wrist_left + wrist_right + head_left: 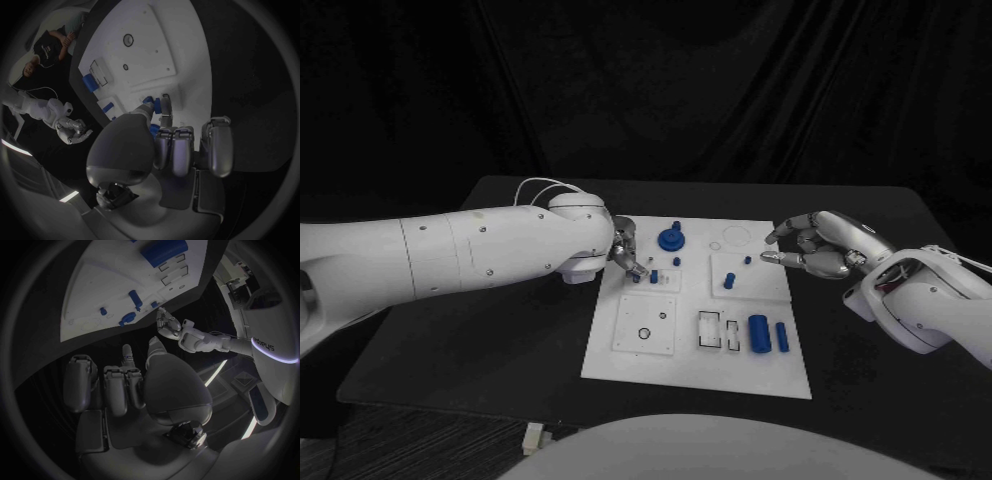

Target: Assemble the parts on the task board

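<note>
1. The left hand (626,252) hangs over the left edge of the board (632,360), its fingers curled down next to the small pegs (653,276) there. In the left wrist view a small blue peg (153,105) sits right at the fingertips; whether it is pinched or only touched I cannot tell.
2. On the board, a round blue knob (672,239) stands near the far edge, small pegs stand in the middle blocks, and a blue cylinder (759,333) lies beside a slimmer blue bar (782,337) toward the near right.
3. The right hand (816,245) hovers just off the board's far right corner, fingers bent inward with a gap between them, and it appears to hold nothing.
4. Judged step: the left hand is working a small peg, either picking it up or seating it.
5. The next move calls for a firm pinch and a straight, vertical push into its hole.
</note>
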`<state>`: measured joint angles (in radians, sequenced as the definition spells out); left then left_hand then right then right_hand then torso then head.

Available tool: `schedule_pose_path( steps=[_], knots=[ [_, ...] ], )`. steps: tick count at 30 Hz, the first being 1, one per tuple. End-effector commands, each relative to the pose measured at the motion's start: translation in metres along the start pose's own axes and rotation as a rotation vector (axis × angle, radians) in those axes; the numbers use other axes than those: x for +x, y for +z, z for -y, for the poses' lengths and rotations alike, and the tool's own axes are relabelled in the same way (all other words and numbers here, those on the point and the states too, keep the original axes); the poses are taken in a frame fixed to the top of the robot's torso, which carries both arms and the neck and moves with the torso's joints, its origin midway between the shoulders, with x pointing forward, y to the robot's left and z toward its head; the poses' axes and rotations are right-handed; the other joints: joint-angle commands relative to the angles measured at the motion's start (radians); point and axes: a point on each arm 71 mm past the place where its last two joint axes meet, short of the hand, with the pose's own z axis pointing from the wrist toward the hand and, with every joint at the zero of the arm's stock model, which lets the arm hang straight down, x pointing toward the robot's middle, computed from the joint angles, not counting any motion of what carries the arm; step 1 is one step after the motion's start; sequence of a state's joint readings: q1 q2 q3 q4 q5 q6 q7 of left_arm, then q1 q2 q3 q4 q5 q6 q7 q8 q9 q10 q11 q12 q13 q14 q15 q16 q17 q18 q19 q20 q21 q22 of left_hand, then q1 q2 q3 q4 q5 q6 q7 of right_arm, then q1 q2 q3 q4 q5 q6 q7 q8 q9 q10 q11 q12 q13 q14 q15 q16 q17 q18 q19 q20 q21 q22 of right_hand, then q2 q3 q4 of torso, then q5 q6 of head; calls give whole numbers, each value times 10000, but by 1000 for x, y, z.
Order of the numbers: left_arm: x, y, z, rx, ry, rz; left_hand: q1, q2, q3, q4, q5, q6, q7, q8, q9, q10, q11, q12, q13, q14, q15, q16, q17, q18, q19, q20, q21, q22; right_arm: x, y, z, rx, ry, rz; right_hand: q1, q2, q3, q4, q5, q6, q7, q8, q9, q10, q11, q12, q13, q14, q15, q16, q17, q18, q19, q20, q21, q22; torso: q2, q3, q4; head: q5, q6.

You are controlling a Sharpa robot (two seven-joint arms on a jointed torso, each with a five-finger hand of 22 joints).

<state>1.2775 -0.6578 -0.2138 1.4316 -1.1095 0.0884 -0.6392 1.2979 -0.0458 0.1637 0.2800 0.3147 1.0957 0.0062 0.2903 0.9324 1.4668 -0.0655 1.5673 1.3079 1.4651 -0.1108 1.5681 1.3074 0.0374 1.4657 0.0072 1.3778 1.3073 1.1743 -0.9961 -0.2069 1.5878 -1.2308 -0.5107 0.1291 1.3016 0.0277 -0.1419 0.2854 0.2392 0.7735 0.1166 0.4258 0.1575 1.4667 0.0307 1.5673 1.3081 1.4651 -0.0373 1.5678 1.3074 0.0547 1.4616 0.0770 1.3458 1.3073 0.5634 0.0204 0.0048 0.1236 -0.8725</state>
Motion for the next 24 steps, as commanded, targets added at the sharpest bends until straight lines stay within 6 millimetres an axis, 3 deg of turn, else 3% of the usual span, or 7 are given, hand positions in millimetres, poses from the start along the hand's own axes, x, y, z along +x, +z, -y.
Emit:
schedule_pose_path(
  steps=[1, 24],
  knots=[
    [1, 1, 1, 9, 41, 286, -114, 17, -4, 57, -66, -80, -9, -55, -7, 1040, 20, 35, 2629, 1057, 16, 27, 2634, 50, 303, -35, -28, 2064, 1, -1, 0, 137, 16, -47, 109, -19, -44, -12, 43, 73, -6, -33, -16, 1041, 46, 35, 2627, 1048, 41, 3, 2602, -9, 168, -31, -36, 1928, 8, -4, 1, -11, -1],
    [6, 7, 5, 58, 540, 490, -155, 19, 9, 56, -102, -77, -12, -56, -4, 1040, 24, 35, 2629, 1057, 24, 27, 2634, 57, 291, -28, -60, 2056, 1, -1, 0, 133, 20, -53, 109, -19, -44, -12, 43, 73, -6, -33, -16, 1041, 46, 35, 2627, 1048, 41, 3, 2602, -9, 168, -31, -36, 1928, 0, -4, 2, 0, -1]
  ],
)
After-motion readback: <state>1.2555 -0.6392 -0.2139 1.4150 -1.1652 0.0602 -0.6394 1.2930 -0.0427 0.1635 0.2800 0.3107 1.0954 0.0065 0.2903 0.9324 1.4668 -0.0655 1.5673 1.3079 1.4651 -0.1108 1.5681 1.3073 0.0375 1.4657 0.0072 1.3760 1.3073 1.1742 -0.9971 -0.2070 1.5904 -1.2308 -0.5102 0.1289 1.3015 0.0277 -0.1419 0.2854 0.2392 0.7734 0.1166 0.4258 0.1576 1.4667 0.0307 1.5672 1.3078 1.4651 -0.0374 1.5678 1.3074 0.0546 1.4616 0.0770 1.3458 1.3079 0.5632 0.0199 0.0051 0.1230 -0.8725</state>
